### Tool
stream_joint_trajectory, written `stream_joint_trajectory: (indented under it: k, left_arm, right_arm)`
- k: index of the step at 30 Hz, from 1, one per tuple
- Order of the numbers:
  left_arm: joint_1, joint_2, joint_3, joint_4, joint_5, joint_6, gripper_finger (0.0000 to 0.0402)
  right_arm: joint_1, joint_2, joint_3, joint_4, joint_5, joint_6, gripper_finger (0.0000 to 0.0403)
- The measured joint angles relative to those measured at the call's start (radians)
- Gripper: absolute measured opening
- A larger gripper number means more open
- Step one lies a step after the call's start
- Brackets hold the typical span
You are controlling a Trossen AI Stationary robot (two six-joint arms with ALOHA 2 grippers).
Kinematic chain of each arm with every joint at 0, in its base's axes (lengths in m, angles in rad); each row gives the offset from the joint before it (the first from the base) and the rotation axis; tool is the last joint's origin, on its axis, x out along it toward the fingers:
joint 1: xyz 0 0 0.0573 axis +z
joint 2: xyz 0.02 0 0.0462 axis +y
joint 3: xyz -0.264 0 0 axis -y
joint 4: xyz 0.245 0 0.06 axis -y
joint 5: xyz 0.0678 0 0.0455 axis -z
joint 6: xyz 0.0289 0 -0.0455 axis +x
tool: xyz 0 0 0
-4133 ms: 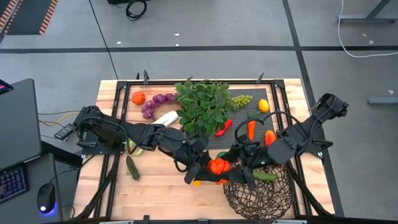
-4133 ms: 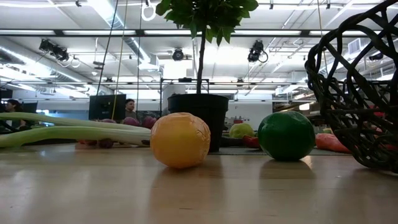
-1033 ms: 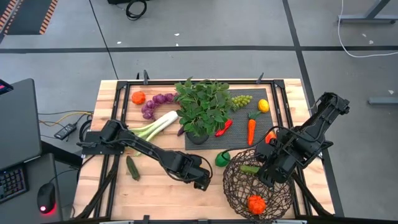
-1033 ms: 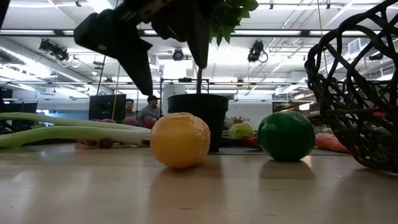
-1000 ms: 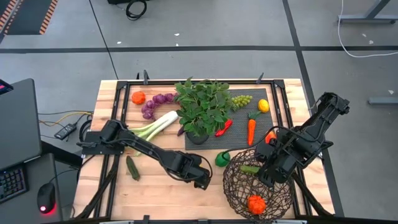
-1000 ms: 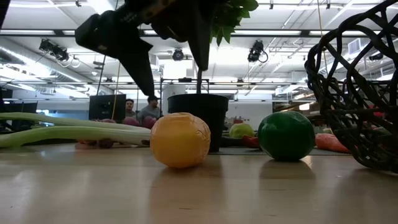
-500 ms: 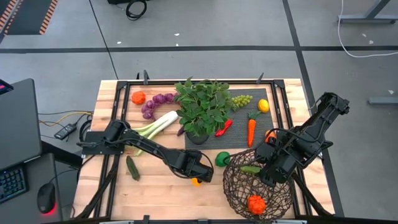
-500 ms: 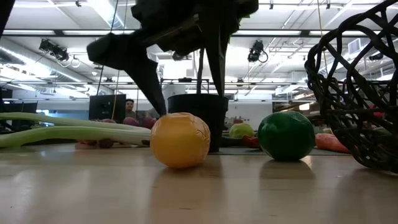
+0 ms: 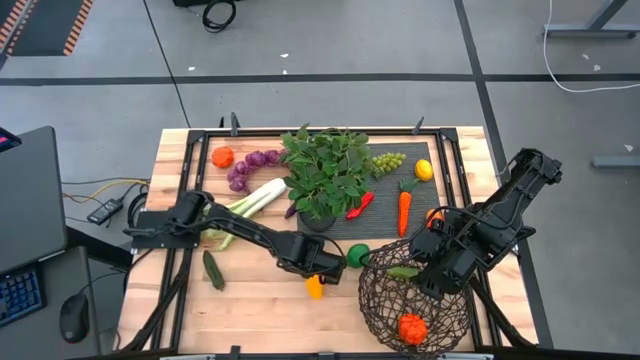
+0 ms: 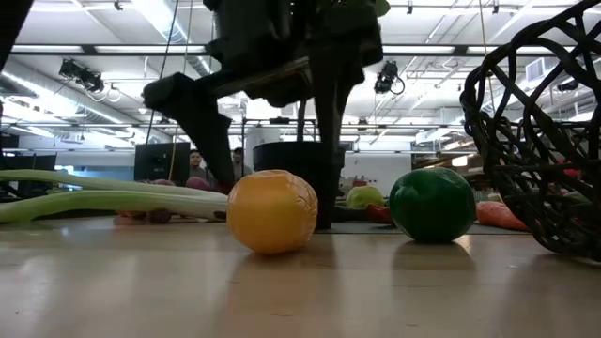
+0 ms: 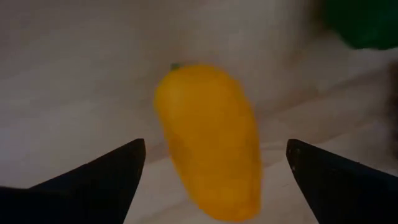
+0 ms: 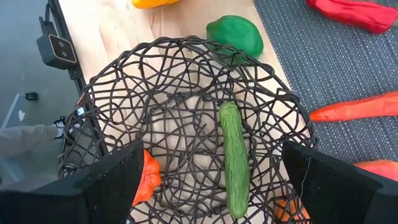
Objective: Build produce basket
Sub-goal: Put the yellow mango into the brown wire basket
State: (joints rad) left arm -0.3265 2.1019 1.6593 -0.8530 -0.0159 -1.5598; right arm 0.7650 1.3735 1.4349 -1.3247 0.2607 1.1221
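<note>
High view: basket point(image 9: 415, 300) at table's front right, holding a cucumber point(image 9: 404, 271) and an orange tomato point(image 9: 411, 327). Left gripper point(image 9: 318, 276) over a yellow-orange fruit point(image 9: 315, 287); lime point(image 9: 357, 255) beside basket.
Low view: left gripper's fingers point(image 10: 202, 117) apart, straddling the fruit point(image 10: 272, 211).
Left wrist view: fruit point(image 11: 211, 140) between spread fingers, untouched.
Right wrist view: right gripper point(image 12: 214, 180) open above basket point(image 12: 180, 81); cucumber point(image 12: 235, 158) inside.

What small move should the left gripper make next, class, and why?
Probably lower a little and close on the yellow-orange fruit. The left gripper is open, its fingers either side of the fruit, which lies on the table, outside the basket.
</note>
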Motion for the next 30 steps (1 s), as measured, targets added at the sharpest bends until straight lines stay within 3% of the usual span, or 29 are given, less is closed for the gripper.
stream_joint_trajectory:
  k: [16, 21, 27, 30]
  left_arm:
    - [-0.001, 0.092, 0.001, 0.065, 0.069, -0.015, 0.0386]
    - [-0.001, 0.093, 0.001, 0.077, 0.121, 0.004, 0.0337]
    - [-0.003, 0.089, 0.001, 0.077, 0.155, 0.035, 0.0241]
    - [-0.001, 0.073, 0.002, 0.111, 0.154, 0.062, 0.023]
  right_arm:
    - [0.0, 0.0, 0.0, -0.006, -0.018, 0.009, 0.0383]
    - [-0.002, 0.0, 0.0, -0.011, -0.018, 0.032, 0.0383]
    - [-0.002, 0.0, 0.0, -0.045, -0.029, 0.066, 0.0379]
    - [-0.002, -0.007, 0.0, -0.058, -0.064, 0.083, 0.0373]
